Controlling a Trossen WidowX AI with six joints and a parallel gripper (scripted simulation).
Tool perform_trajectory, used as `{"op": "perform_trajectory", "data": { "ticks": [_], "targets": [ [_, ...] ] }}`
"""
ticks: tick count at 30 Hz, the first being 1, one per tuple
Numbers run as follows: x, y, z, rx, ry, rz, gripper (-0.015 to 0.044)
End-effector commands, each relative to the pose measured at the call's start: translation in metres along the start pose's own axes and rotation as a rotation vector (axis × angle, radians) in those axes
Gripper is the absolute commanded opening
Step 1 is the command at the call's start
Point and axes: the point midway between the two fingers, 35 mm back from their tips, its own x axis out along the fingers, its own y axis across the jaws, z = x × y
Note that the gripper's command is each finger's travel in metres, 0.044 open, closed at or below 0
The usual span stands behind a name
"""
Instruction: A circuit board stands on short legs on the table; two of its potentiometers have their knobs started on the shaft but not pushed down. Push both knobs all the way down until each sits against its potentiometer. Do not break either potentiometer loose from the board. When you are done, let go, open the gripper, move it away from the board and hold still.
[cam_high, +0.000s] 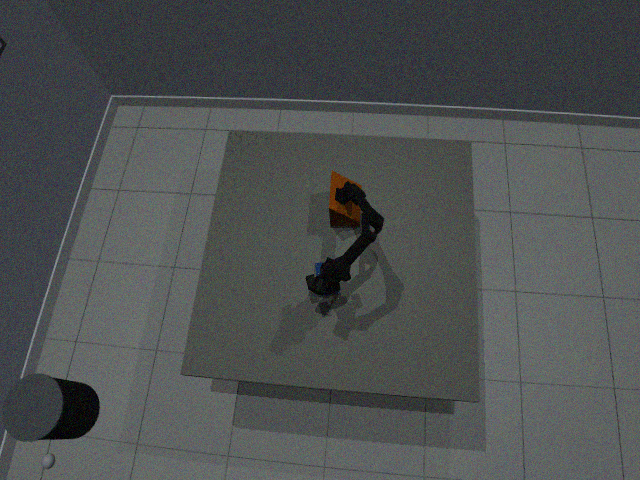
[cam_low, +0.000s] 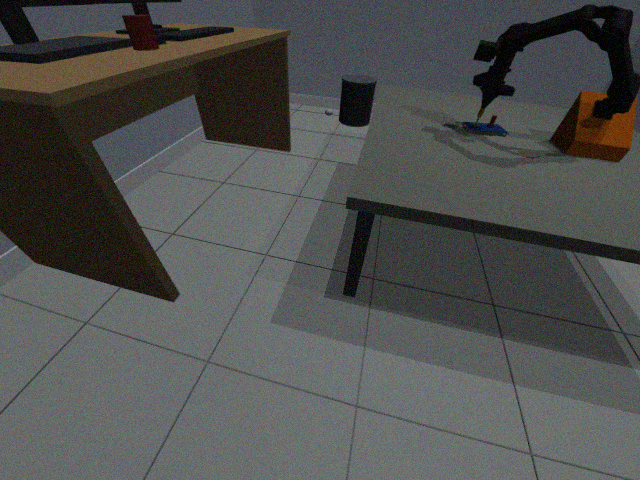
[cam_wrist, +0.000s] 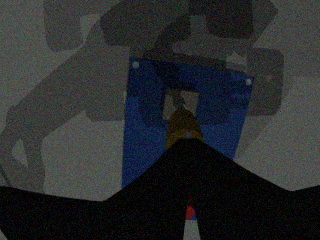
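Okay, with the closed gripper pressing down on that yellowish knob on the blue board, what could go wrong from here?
1. The shut gripper bears on the yellowish knob with a narrow tip; if it is off-center, it may slip off and strike the circuit board.
2. Pushing at a tilt, or too hard, could break that potentiometer loose.
3. The red knob stands close beside the gripper, so a sideways move might knock it.
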Motion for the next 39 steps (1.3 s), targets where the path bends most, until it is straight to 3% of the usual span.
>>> {"op": "perform_trajectory", "data": {
  "ticks": [1, 39],
  "targets": [
    [0.0, 0.001, 0.0, 0.001, -0.002, 0.005, 0.0],
    [0.023, 0.001, 0.0, 0.001, -0.003, 0.006, 0.0]
  ]
}}
